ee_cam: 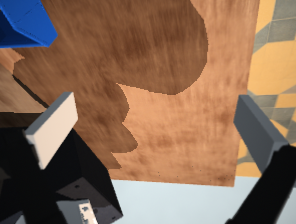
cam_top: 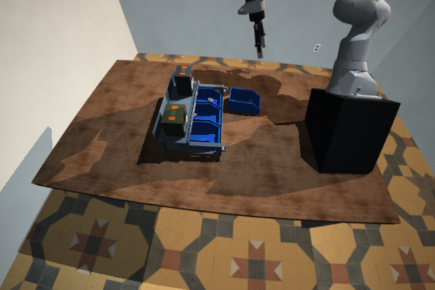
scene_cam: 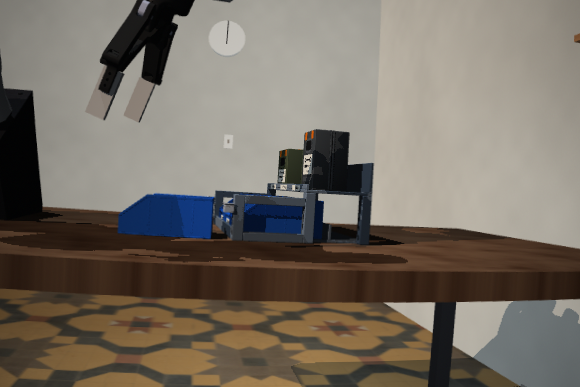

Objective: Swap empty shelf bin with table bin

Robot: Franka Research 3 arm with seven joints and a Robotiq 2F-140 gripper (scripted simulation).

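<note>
A grey shelf (cam_top: pixel 191 117) stands mid-table and holds three blue open bins in a row. The far bin (cam_top: pixel 208 97) shows a small grey part. The middle bin (cam_top: pixel 205 113) and near bin (cam_top: pixel 204 133) look plain blue inside. A fourth blue open bin (cam_top: pixel 244 100) stands on the table top right of the shelf's far end. It also shows in the side view (scene_cam: pixel 165 215). Its contents are too small to tell. My gripper (cam_top: pixel 259 52) hangs high above the table near this bin, open and empty. In the wrist view my gripper (ee_cam: pixel 154 107) has only table between its fingers, with a bin corner (ee_cam: pixel 22 22) at the top left.
A green box (cam_top: pixel 172 115) and a black box (cam_top: pixel 184 77) sit on the shelf's upper board. The arm's black pedestal (cam_top: pixel 349 132) stands at the table's right. The table's far edge lies just beyond the gripper.
</note>
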